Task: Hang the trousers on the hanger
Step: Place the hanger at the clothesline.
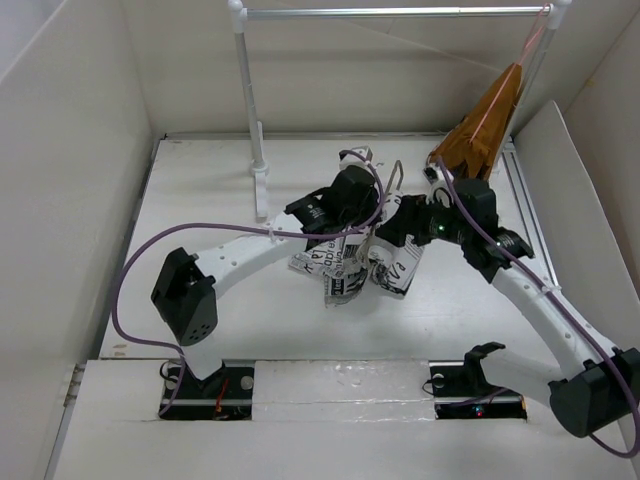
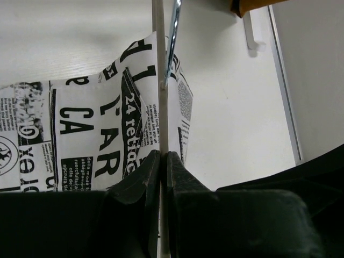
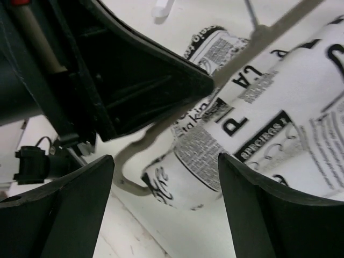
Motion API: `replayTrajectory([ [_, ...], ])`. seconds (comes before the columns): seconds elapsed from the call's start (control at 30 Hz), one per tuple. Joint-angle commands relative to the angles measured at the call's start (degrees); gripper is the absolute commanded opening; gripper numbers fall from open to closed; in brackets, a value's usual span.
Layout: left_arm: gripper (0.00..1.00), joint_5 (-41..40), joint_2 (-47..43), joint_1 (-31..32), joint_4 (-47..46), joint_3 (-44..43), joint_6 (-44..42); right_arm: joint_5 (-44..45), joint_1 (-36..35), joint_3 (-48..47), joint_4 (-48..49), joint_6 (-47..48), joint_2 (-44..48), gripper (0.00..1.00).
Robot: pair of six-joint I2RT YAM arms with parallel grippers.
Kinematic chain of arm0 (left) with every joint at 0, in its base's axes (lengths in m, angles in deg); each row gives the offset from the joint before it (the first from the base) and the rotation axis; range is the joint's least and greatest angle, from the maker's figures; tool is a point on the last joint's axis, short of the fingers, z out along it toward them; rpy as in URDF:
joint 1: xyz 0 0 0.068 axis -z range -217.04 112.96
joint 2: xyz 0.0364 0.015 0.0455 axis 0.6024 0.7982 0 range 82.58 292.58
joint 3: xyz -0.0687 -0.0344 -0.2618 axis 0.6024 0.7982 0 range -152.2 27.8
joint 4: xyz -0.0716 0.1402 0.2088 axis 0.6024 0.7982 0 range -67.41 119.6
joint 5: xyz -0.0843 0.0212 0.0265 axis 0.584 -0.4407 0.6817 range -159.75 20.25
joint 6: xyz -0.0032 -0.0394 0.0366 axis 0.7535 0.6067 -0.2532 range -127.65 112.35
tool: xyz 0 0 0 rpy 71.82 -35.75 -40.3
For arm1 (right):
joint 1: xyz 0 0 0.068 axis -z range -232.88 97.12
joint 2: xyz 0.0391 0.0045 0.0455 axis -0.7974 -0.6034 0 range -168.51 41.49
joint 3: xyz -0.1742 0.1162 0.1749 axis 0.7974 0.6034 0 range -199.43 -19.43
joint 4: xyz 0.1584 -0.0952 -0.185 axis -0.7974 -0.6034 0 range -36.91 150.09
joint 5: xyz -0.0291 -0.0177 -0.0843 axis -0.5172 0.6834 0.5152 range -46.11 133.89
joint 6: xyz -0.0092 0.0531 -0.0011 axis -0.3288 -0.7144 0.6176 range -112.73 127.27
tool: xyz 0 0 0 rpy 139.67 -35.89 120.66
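Left pincer point(image 2: 163, 157) is clamped on the stiff, thin hanger point(image 2: 161, 115) wire; right pincer point(image 3: 166, 161) gapes apart. The trousers point(image 3: 279, 102), probably limp and light, lie just beyond the right pincer's tips; a folded edge looks best to pinch.

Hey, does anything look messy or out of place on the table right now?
The trousers are bunched in uneven folds over the hanger, low by the table instead of hanging straight. The left hand pinches the hanger's wire; the right hand is open beside the cloth.

Lighting: I see bright, even, diffuse light; soft shadows on the white table point(image 1: 200, 200). Right wrist view blurred; right gripper's fingers point(image 3: 269, 215) dark, unfocused.
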Motion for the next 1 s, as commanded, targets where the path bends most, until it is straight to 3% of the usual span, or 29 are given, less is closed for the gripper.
replayTrajectory([
  [0.0,0.00,2.04,-1.62,0.35,-7.95,0.76,2.80,-1.05,-3.15,0.88,9.08,-5.30,-0.33,0.84],
  [0.13,0.00,1.78,-1.98,0.35,-8.48,0.15,3.33,-0.44,-5.70,3.15,13.23,-11.17,-2.61,0.84],
  [0.23,0.00,1.61,-2.68,0.35,-9.00,0.23,3.68,-1.93,-7.72,7.54,22.62,-17.24,-3.50,0.81],
  [0.4,0.00,3.36,-4.88,0.35,-10.06,1.03,5.61,3.86,-10.97,7.21,22.47,-17.44,-4.03,0.71],
  [0.43,0.00,3.63,-5.92,-0.17,-9.97,0.94,5.70,4.13,-10.98,7.12,22.82,-17.52,-3.94,0.65],
  [0.47,0.00,3.80,-6.45,-0.18,-10.14,1.03,5.88,4.57,-10.98,7.21,23.34,-17.79,-3.68,0.48],
  [0.5,0.00,4.33,-6.90,-0.18,-10.23,1.03,6.05,5.96,-11.67,7.21,24.31,-18.05,-2.80,0.42],
  [0.53,0.00,4.59,-8.20,-0.18,-10.23,0.94,6.05,6.24,-11.68,7.21,24.84,-18.14,-2.36,0.30],
  [0.6,0.00,5.73,-9.18,-0.79,-10.06,-0.20,5.97,6.42,-11.68,7.12,26.15,-18.75,-0.96,0.21],
  [0.63,0.00,6.00,-9.88,-0.79,-9.88,-0.99,5.71,6.68,-11.68,7.12,26.77,-19.28,-0.43,0.09],
  [0.67,0.00,5.83,-10.06,-0.79,-8.66,-2.73,5.36,6.33,-11.68,7.12,27.65,-19.46,0.01,0.03],
  [0.97,0.00,12.15,-11.12,-4.39,-7.77,-12.23,3.51,1.68,-8.35,-0.26,33.18,-22.88,1.25,0.00],
])
